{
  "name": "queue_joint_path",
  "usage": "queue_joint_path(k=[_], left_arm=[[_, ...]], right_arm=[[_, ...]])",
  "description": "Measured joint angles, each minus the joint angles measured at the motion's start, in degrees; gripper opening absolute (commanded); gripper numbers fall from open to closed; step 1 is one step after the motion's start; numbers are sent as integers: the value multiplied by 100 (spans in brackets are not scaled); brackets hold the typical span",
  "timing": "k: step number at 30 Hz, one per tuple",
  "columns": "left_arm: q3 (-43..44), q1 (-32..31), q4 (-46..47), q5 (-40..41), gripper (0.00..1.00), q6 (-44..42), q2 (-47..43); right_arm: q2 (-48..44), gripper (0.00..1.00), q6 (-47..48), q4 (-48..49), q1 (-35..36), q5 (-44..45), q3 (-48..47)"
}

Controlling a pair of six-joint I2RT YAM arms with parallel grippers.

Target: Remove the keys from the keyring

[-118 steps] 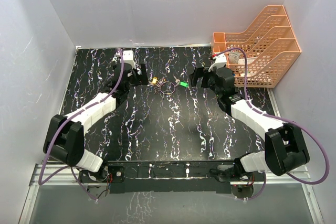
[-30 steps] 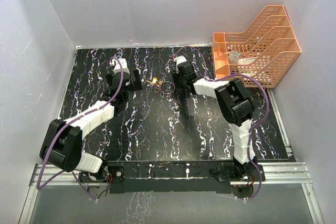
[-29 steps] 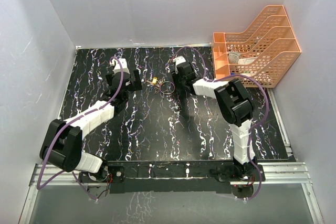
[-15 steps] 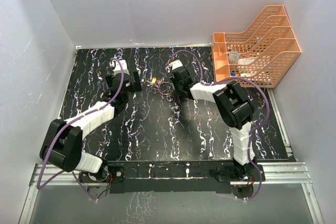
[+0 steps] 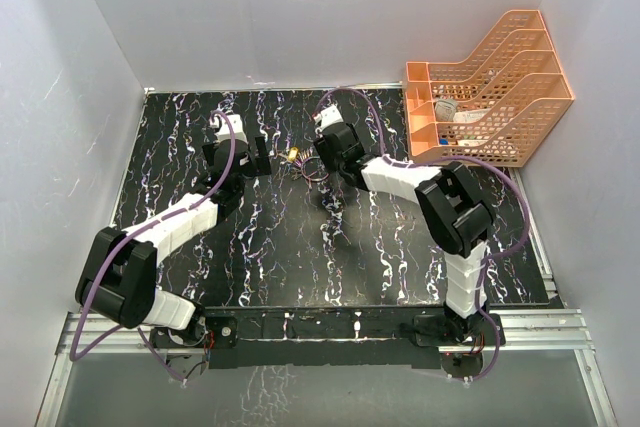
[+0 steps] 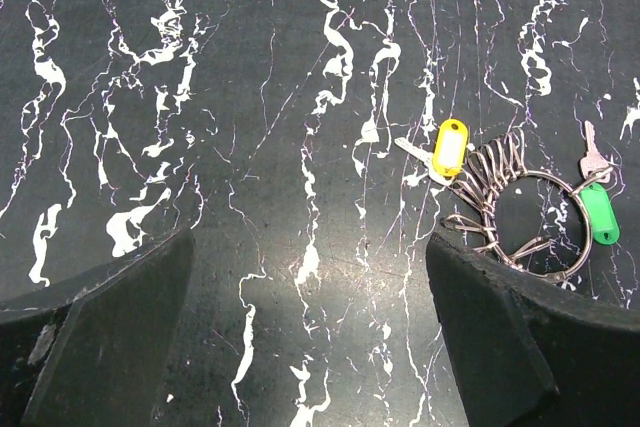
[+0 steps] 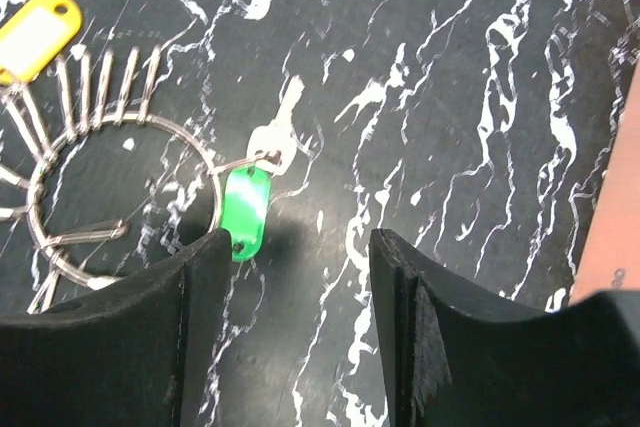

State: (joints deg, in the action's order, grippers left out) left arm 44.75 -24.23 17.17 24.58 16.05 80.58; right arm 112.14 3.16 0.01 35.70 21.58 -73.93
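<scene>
Two changes. The right arm point(image 5: 395, 175) now reaches in over the keyring point(image 7: 207, 162) from the far-right side; a few seconds back it sat off to the ring's right. The left tool point(image 6: 310, 287) has backed off slightly to the left.

Right tool point(image 7: 300, 257): partly open, nothing between the fingers. The green key point(image 7: 244, 209) lies just beside its left fingertip and is still hooked on the ring. Left tool: wide open, empty, with the ring by its right finger.

The yellow key point(image 6: 451, 146) and the fan of plain keys point(image 7: 100, 82) are also still threaded. My read is that no key is off yet and the right tool is only lined up for the green one.

The ring lies flat on the counter point(image 5: 300, 247), in its far half.

Room:
- Open counter on the near side; the keyring lies between the tools.
- The back wall point(image 5: 300, 17) is close behind the right wrist.
- The orange file rack point(image 5: 500, 77) is well apart at far right.
- Pulling the green key toward the near side looks the least cramped.
</scene>
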Motion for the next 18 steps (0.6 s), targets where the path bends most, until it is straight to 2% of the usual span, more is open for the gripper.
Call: queue_joint_path(k=[6,10,18], left_arm=[[0,0,-63,-11,99,0,-120],[2,0,-68,-17,99,0,-170],[2,0,-92,-103,99,0,-170]], right_arm=[[476,57,210,-22,-168,-7,-605],[651,52,17,-127,-450,-492,-920],[929,48,-457,-223,-874,-1237,-1399]])
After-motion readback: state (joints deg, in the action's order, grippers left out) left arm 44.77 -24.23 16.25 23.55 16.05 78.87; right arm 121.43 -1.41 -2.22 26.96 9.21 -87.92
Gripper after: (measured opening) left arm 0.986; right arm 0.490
